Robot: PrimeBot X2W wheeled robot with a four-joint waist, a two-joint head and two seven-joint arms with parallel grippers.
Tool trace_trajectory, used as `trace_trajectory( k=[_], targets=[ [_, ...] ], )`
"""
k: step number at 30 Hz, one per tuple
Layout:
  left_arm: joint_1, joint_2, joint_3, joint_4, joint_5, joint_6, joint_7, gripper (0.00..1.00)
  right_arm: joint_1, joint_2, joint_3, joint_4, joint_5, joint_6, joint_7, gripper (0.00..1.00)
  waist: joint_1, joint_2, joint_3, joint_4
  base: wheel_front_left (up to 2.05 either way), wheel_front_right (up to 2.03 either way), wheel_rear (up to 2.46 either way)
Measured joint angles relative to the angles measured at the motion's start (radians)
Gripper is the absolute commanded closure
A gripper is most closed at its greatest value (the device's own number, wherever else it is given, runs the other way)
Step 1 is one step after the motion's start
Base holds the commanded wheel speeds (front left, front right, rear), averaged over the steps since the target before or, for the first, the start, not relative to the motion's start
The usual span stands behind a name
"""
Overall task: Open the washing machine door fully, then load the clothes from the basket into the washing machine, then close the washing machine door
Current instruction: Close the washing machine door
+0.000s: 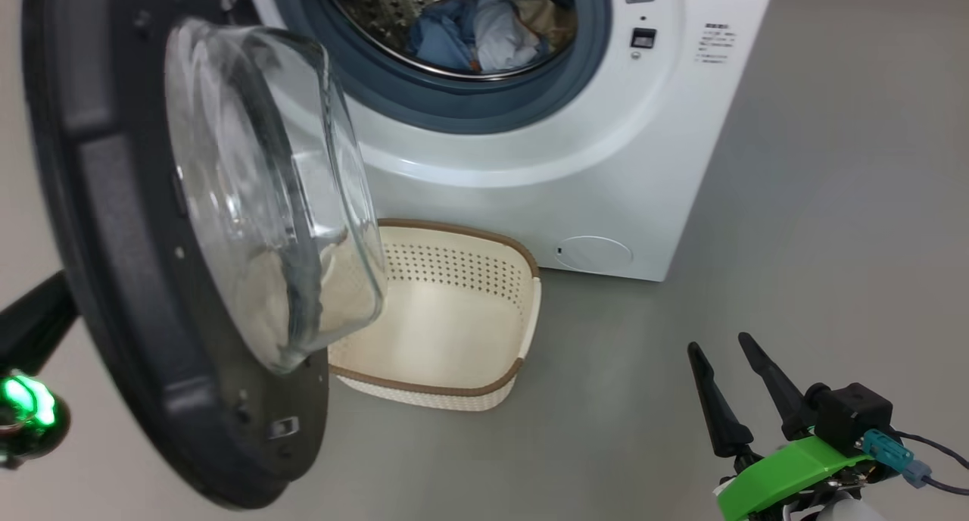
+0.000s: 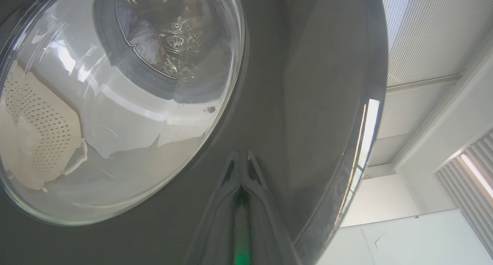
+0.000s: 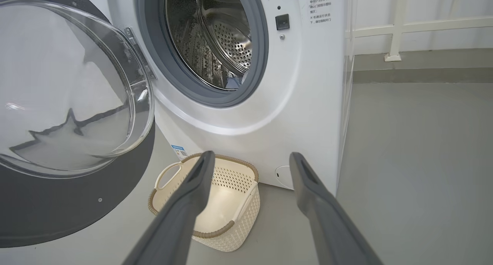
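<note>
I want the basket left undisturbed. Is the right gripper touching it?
Apart. In the head view, bare grey floor lies between the right gripper and the basket. The gripper's fingers stand open and hold nothing.

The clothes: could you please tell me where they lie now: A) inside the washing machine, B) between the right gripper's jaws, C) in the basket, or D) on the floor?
A: the clothes lie bundled inside the washing machine, while the visible inside of the basket is bare.
</note>
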Motion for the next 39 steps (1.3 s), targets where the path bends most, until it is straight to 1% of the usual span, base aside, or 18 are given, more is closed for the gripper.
trace_trajectory(
  k=[8,12,17,26,31,35,39],
  targets=[
    [-0.002,-0.039,-0.055,-0.035,0.0,0.002,0.01,1.0,-0.021,0.008,0.002,0.015,0.005,0.0,-0.009,0.0,0.0,0.0,0.007,-0.056,0.0,0.0,0.0],
    [-0.006,-0.069,-0.069,-0.054,-0.001,0.001,0.007,1.0,-0.022,0.012,0.001,0.02,0.006,0.0,-0.009,0.0,0.0,0.0,0.016,-0.087,0.0,0.0,0.0],
    [-0.035,-0.095,-0.097,-0.065,0.008,0.0,-0.025,1.0,-0.032,0.02,0.001,0.028,0.008,0.0,-0.009,0.0,0.0,0.0,0.029,-0.128,0.0,0.0,0.0],
    [-0.1,-0.121,-0.109,-0.02,0.017,-0.035,-0.093,1.0,-0.057,0.026,-0.01,0.02,0.009,0.0,-0.01,0.0,0.0,0.0,0.053,-0.207,0.0,0.0,0.0],
    [-0.138,-0.123,-0.105,0.011,0.032,-0.058,-0.13,1.0,-0.058,0.032,-0.016,0.015,0.009,0.0,-0.01,0.0,0.0,0.0,0.07,-0.252,0.0,0.0,0.0],
    [-0.186,-0.126,-0.093,0.058,0.066,-0.078,-0.195,1.0,-0.06,0.035,-0.018,0.01,0.009,0.0,-0.01,0.0,0.0,0.0,0.089,-0.289,0.0,0.0,0.0],
    [-0.221,-0.127,-0.09,0.097,0.079,-0.094,-0.231,1.0,-0.068,0.039,-0.019,0.007,0.009,0.0,-0.01,0.0,0.0,0.0,0.104,-0.31,0.0,0.0,0.0]
  ],
)
